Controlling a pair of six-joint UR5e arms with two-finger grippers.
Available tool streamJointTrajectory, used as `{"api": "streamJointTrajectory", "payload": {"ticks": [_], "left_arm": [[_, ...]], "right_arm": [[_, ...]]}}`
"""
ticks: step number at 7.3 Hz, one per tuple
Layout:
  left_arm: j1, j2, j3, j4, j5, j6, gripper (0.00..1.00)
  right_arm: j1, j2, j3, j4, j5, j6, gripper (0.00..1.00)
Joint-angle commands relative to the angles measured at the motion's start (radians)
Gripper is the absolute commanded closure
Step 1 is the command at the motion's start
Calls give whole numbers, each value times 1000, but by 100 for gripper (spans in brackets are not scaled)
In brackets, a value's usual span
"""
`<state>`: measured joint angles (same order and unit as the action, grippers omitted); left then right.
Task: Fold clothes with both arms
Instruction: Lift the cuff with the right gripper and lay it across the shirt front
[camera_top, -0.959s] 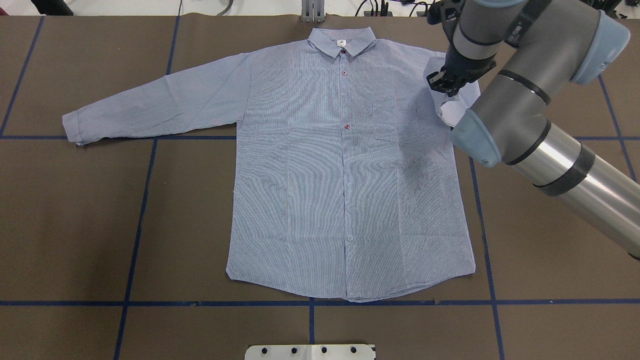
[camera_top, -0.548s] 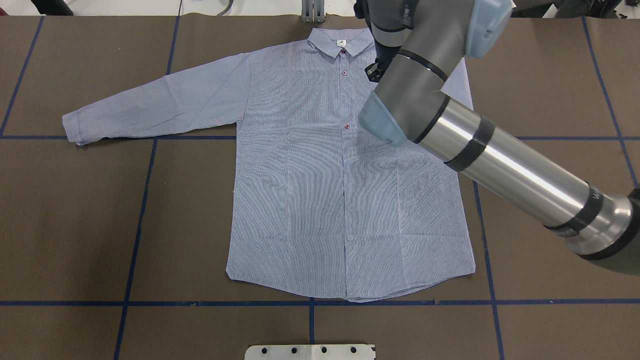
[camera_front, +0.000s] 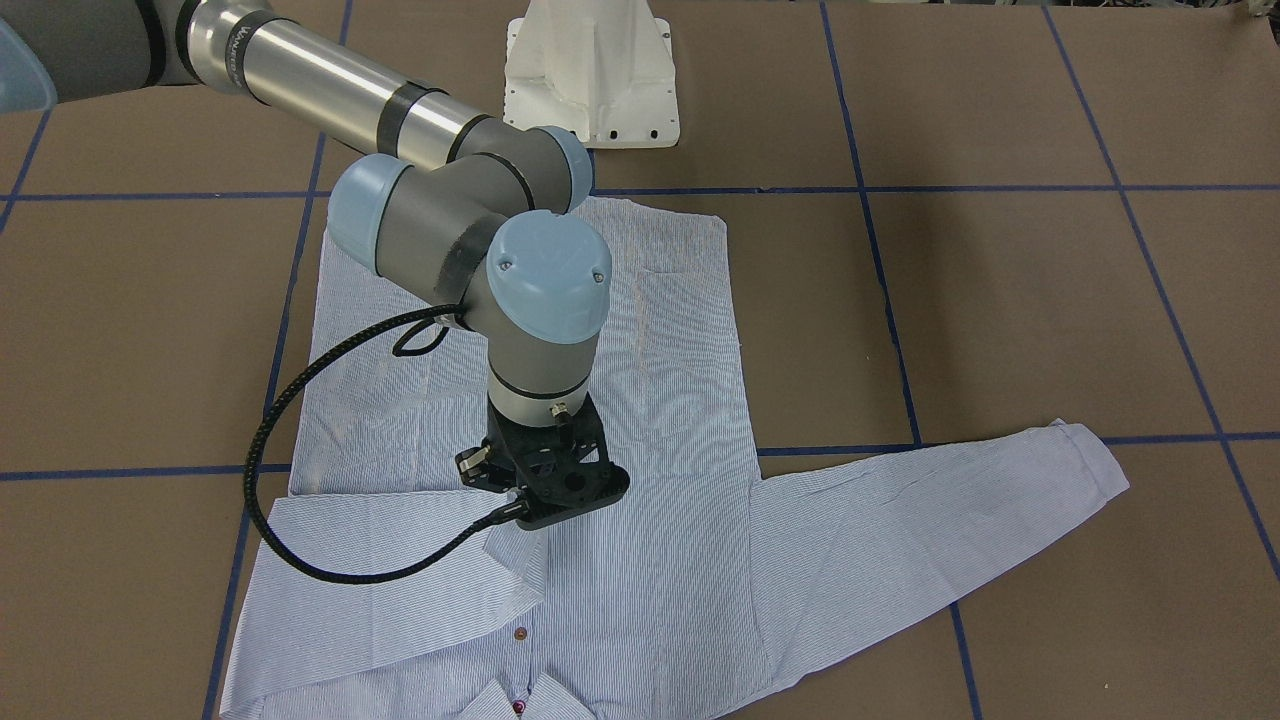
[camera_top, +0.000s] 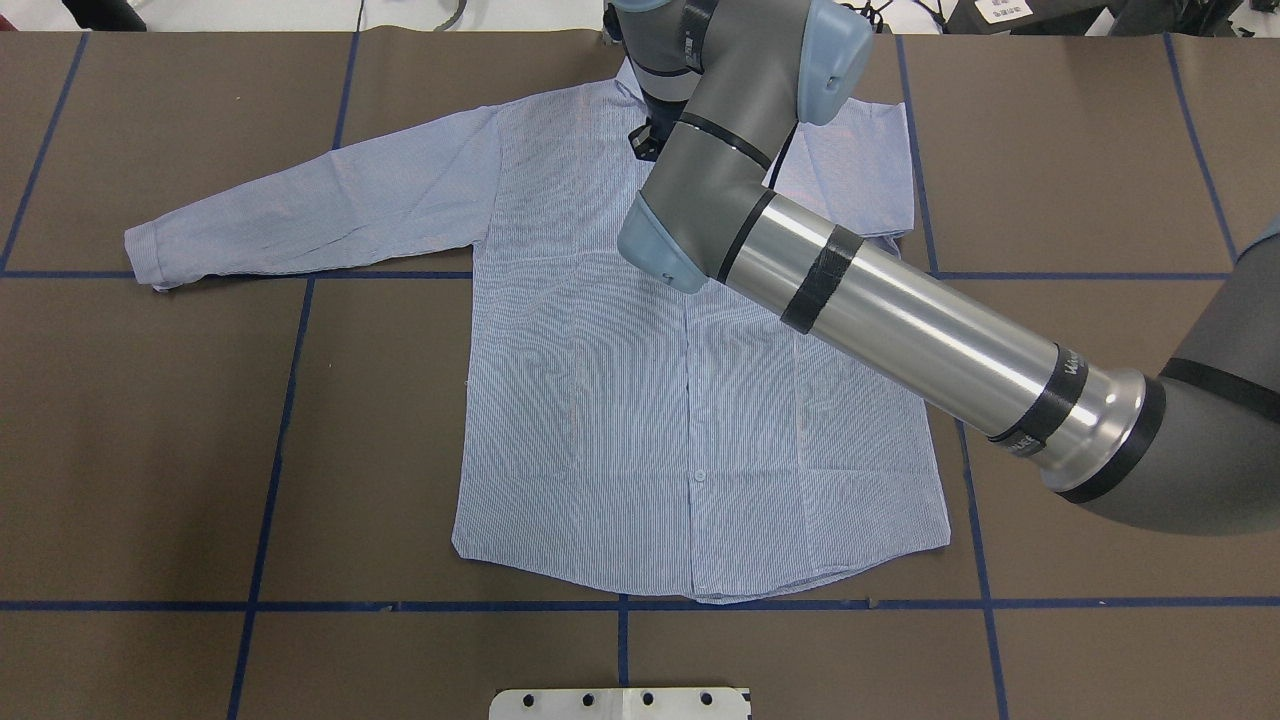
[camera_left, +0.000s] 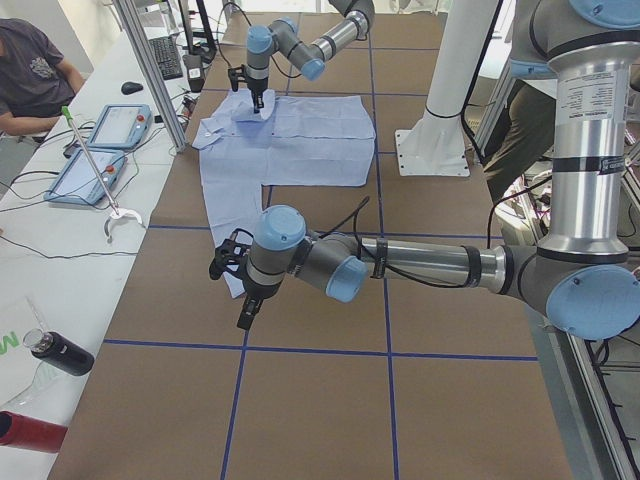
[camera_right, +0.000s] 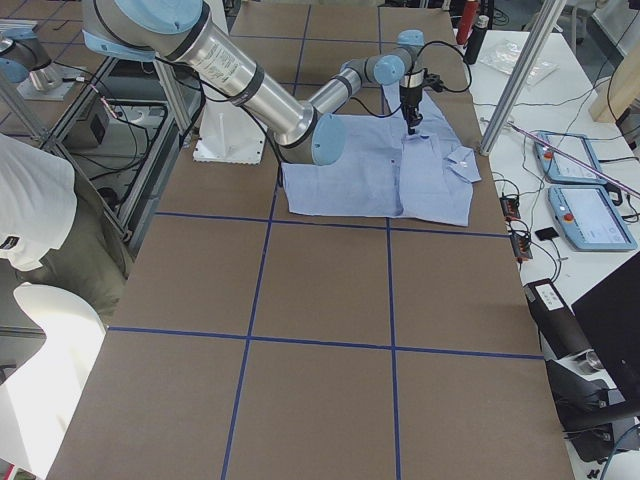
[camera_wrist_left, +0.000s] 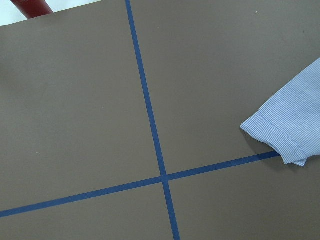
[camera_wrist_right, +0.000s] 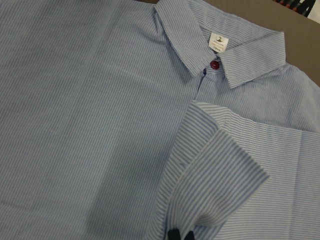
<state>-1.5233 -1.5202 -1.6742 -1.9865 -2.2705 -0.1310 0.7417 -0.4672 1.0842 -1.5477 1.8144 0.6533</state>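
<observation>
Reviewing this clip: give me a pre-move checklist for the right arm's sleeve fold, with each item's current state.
1. Jaws of the right gripper pinched on the cuff: ok.
2. The right-side sleeve lies across the front of the shirt, cuff near the collar: ok.
3. Shirt body flat on the table: ok.
4. The left-side sleeve stretched out flat: ok.
5. Jaws of the left gripper open for its sleeve: cannot tell.

Striped blue-white shirt (camera_top: 620, 420) flat, front up; one sleeve folded across chest, other outstretched. Over collar, right arm (camera_top: 900, 330); past cuff, left arm (camera_left: 430, 262).
</observation>
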Motion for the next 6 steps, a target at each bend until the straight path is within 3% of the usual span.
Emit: {"api": "streamJointTrajectory", "payload": {"ticks": [1,4,6], "left_arm": [[0,0,5,0,5,1,0],[0,0,16,-2,8,2,0],[0,-2,14,0,8,-1,0]], "right_arm": [[-28,7,-50,186,-15,63,100],[-65,2,-67,326,-43,158,100],[-93,-4,-67,327,-64,160,100]]}}
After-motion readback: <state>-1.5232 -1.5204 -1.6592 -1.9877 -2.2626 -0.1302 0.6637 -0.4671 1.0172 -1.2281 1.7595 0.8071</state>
